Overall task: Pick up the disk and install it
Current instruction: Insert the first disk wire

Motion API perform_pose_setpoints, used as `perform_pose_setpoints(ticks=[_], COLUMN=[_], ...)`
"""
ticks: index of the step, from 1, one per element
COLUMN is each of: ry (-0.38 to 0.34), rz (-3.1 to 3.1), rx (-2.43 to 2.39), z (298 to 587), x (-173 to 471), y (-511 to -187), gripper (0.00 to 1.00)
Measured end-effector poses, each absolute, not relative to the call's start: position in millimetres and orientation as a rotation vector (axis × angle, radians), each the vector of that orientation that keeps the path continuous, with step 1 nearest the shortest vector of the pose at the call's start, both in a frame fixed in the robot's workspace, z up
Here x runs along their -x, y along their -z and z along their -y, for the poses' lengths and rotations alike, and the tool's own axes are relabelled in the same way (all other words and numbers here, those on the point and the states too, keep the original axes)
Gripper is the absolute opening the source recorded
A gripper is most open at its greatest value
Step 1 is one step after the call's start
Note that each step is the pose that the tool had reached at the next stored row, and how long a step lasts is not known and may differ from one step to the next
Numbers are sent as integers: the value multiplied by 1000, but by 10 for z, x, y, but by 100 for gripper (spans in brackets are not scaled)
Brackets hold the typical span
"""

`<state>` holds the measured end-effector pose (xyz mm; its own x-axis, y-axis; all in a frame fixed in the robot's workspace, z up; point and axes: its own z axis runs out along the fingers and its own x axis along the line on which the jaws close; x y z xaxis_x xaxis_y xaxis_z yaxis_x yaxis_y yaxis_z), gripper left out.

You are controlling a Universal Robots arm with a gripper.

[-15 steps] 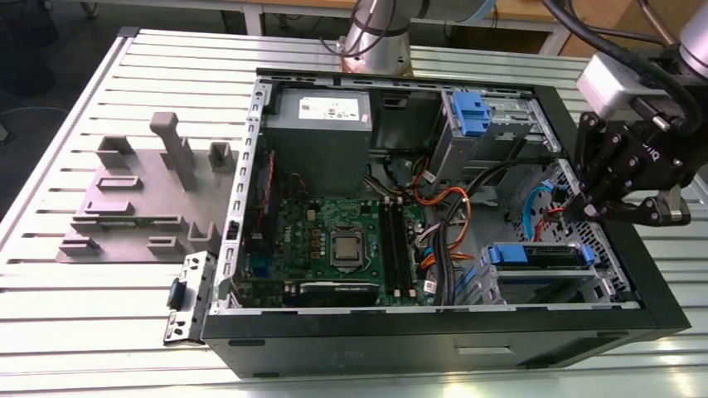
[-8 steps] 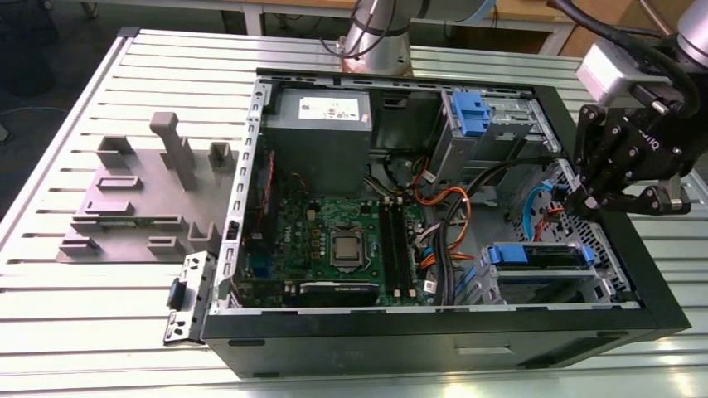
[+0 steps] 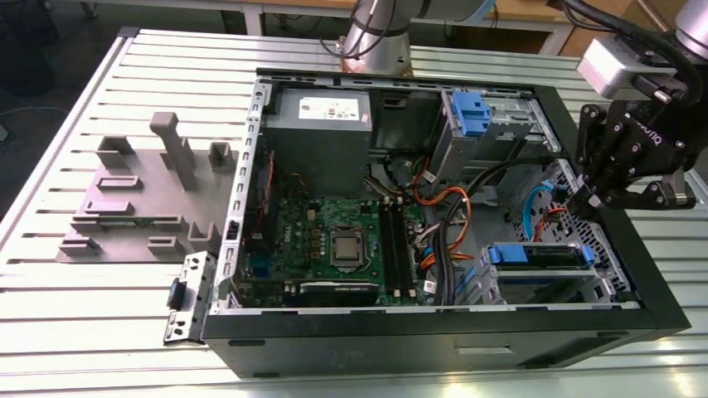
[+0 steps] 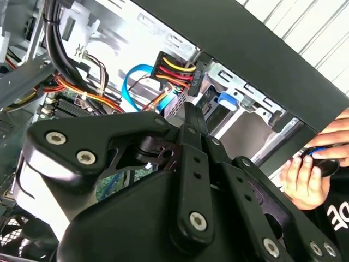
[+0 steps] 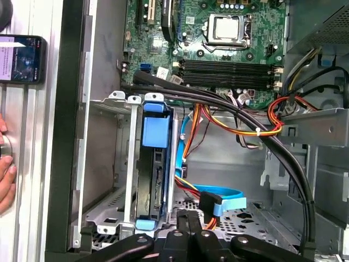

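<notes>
On the slatted light-grey metal table (image 3: 66, 332), the open black desktop computer case (image 3: 443, 336) is the landmark. Going left to right in the exterior view:

- Well off the case, toward the exterior view's left: grey plastic fixture block with upright posts (image 3: 144, 195), sitting on the table.
- Touching the case's edge on that same side: a loose grey metal bracket (image 3: 186, 298).
- Inside the case: green motherboard with a bare silver CPU (image 3: 345, 246) and, at the far wall, the grey boxy power supply with a white sticker (image 3: 321, 124).
- Further along inside: a bundle of orange, red and yellow cables (image 3: 443, 207), and a blue plastic latch piece (image 3: 469, 112) on the far drive cage.
- Near the case's front corner on the exterior view's right: the disk, a silver hard drive in a blue plastic carrier (image 3: 536, 255), seated in the metal drive cage. The first wrist view shows it edge-on in the cage slots (image 5: 154, 174), blue tabs at both ends.
- Above the case's rim on the exterior view's right: the black gripper (image 3: 584, 199), empty, not touching the disk. Jaws pressed together; the fingers (image 4: 192, 128) meet at the tip in the second wrist view.
- Outside the case wall: a person's hand (image 4: 311, 174) gripping a small dark object, and a black smartphone (image 5: 22, 59) on the table.
</notes>
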<state>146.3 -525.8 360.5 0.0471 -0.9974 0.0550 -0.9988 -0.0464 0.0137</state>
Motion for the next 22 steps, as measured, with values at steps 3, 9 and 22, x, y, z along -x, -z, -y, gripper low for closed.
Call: perform_pose_setpoints(ticks=[3,9,22], ry=[-47,-47,-68], rz=[2135,2124,2042], rx=[-2238,-2248,-2305], z=[5244,5225,5191], x=[-1491,-1517,-1569], y=[-3605,-3605,-3562], gripper=[11,36,36])
